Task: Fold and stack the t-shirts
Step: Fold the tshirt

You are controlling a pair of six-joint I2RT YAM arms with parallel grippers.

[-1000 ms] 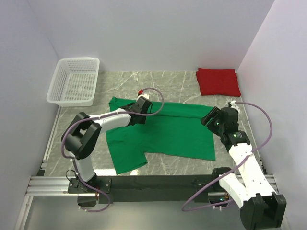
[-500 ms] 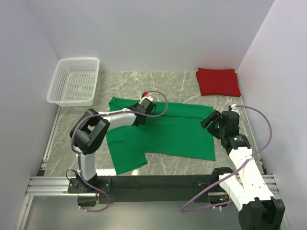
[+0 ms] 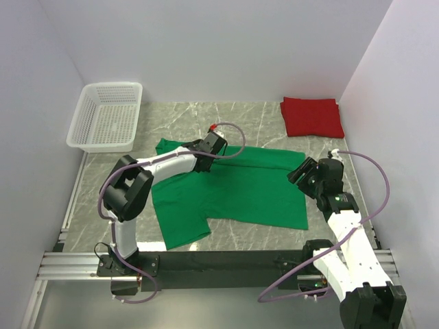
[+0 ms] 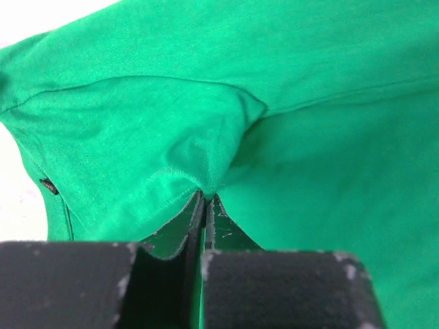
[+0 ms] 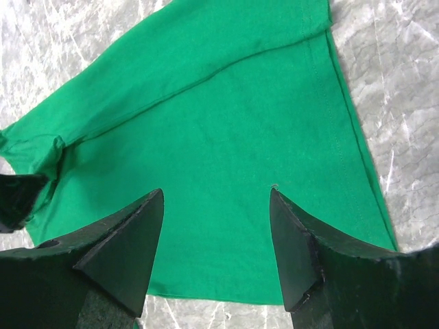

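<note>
Left gripper (image 4: 206,200) is clenched on a pinch of the green t-shirt (image 3: 247,192); the jaws are seen pressed together in the left wrist view, with a puckered ridge of cloth gathered at the tips beside a stitched hem; the pinch is placed at the shirt's upper left part, close to its far edge. Right gripper (image 5: 216,195) is released, jaws spread wide with nothing between them, held over the shirt's right part near its side hem; contact with the cloth cannot be told. The green t-shirt is spread mostly flat across the middle of the marble table (image 3: 254,116), one sleeve pointed toward the near left. The red t-shirt (image 3: 311,116) is found folded into a rectangle at the far right corner, apart from the green one; a white mesh basket (image 3: 113,86) is set at the far left corner.
</note>
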